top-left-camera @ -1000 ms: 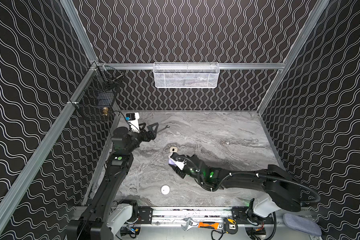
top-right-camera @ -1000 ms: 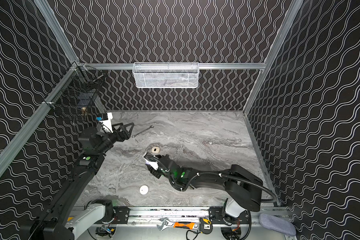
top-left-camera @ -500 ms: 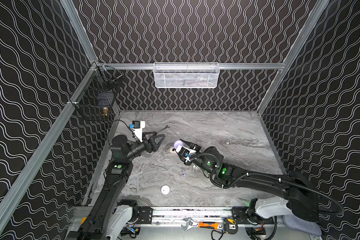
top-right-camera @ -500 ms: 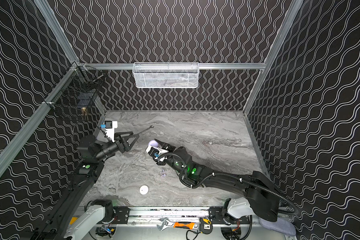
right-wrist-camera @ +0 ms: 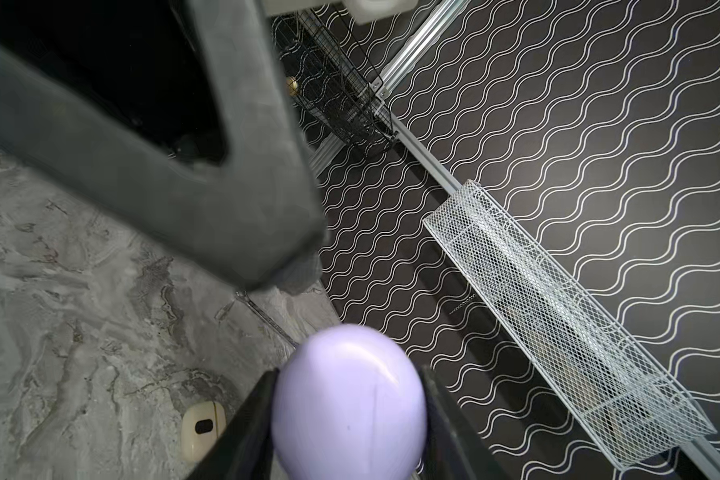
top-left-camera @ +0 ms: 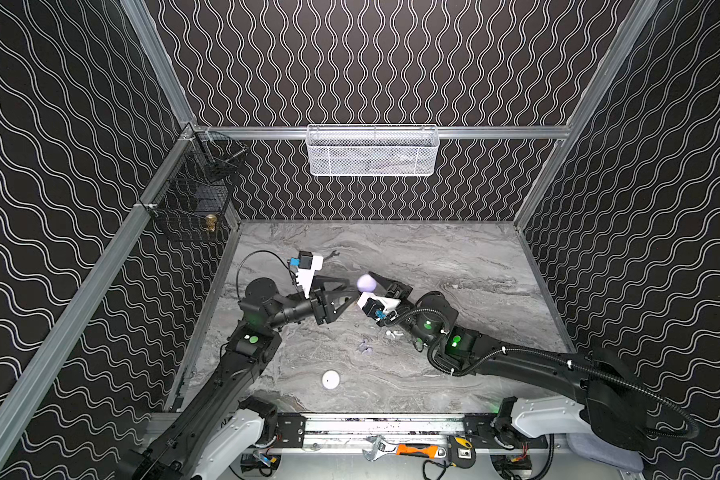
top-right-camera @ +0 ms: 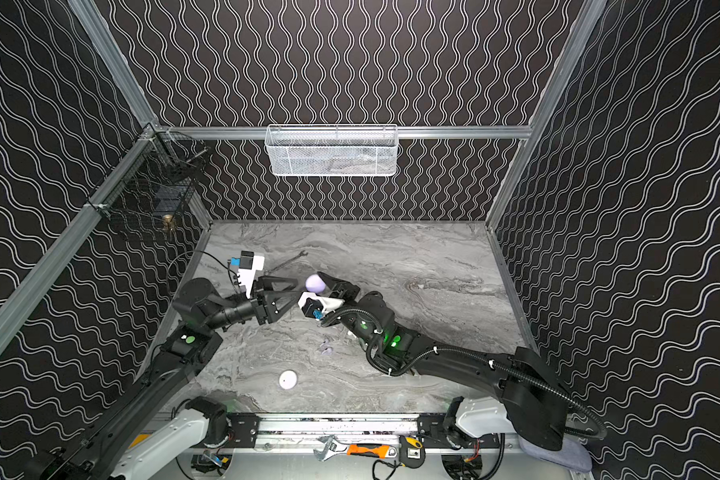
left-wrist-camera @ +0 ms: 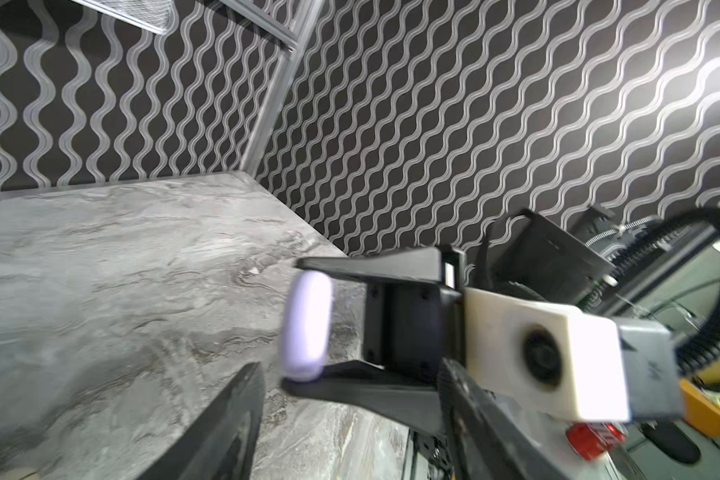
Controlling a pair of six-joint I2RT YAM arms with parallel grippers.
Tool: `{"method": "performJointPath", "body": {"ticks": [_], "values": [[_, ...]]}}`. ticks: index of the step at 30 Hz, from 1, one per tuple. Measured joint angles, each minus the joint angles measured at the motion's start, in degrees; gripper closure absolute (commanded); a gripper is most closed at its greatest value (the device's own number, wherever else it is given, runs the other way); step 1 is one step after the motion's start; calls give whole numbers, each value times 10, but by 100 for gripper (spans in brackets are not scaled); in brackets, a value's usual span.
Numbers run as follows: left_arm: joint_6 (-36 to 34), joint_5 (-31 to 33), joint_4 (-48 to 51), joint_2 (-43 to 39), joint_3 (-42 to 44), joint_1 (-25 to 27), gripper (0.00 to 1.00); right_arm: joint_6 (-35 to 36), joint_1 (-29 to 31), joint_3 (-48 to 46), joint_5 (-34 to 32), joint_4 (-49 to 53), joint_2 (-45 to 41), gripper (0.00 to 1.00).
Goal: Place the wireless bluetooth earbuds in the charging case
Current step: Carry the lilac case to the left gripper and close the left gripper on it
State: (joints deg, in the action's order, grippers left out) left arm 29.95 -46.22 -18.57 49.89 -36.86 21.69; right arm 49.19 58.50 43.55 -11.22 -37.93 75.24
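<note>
Ground: marble tabletop (top-left-camera: pixel 454 257), its right and back stretches bare. A wrench (top-right-camera: pixel 292 259) lies back-left and a white round case (top-left-camera: pixel 330 379) sits near the front edge.

Mid-table, raised: right gripper (top-left-camera: pixel 368 284), jaws pinched on a lilac charging case (right-wrist-camera: pixel 350 399). The lid is closed, the long axis runs across the fingers, and the thin edge faces the left gripper (top-left-camera: pixel 353 291). Left jaws stand apart, empty, just beside the case.

On the table by the right arm: lilac earbuds (top-left-camera: pixel 364 347) and white earbuds (top-left-camera: pixel 393 332). They are too small to tell which way they point.

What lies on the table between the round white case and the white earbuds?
The lilac earbuds lie loose there, seen in a top view.
</note>
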Motion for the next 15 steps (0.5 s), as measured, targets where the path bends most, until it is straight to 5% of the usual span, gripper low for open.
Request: {"method": "performJointPath", "body": {"ticks": [15], "values": [[-91,80,104,14,-26,37,47,17,-5,-11,84,-7,-18,75]]}}
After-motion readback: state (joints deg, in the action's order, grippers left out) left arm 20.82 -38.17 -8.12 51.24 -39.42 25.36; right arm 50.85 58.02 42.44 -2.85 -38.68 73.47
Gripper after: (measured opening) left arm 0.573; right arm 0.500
